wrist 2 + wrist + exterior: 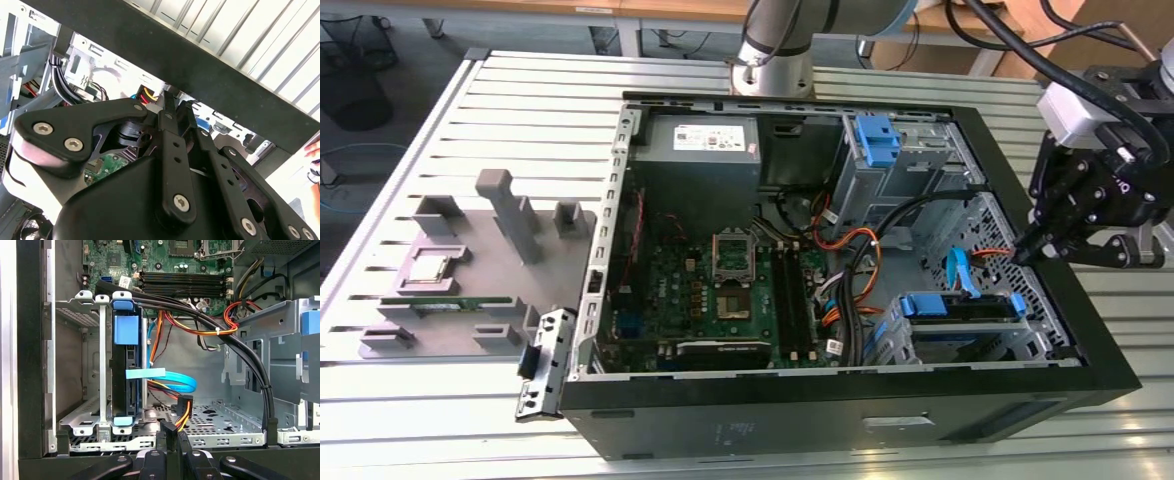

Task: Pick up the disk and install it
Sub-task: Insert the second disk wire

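One gripper (1023,252) is seen at the exterior view's right, hanging over the right wall of the open computer case (1107,330). Its jaws are slightly open with nothing between them, as is plain in the second wrist view (167,100) and at the edge of the first wrist view (170,436).

The disk (127,375) is seen on edge in the first wrist view, seated in a metal drive cage (85,415) with its blue rails showing. Much of it is hidden by the cage bars. In the exterior view the disk (961,308) sits low in the case near the gripper, and its label cannot be made out.

A blue cable (170,380) lies just beside the disk. Whether it is plugged in cannot be told. Black cables (240,350) cross above. The case rests on a slatted bench (400,150).
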You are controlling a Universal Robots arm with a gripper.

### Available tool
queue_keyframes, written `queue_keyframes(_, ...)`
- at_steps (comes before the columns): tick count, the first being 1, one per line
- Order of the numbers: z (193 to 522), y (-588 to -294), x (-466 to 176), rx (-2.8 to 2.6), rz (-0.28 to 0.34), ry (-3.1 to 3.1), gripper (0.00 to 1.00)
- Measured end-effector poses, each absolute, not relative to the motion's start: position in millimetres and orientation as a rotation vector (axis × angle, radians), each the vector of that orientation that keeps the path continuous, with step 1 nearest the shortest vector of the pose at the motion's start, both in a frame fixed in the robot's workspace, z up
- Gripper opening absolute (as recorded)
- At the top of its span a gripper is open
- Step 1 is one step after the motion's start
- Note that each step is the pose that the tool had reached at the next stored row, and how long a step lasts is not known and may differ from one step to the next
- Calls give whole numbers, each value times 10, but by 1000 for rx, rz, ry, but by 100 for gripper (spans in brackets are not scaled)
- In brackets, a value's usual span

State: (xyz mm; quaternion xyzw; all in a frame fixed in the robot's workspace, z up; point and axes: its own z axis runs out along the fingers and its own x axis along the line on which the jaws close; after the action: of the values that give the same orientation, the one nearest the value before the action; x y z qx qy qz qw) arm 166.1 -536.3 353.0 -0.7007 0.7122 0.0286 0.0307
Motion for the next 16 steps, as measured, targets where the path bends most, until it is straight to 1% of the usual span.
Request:
queue_keyframes(8,3529,-5364,1609,-2167,73,2201,24)
queue_keyframes(16,3525,-5364,1540,-2193,25,2219,24)
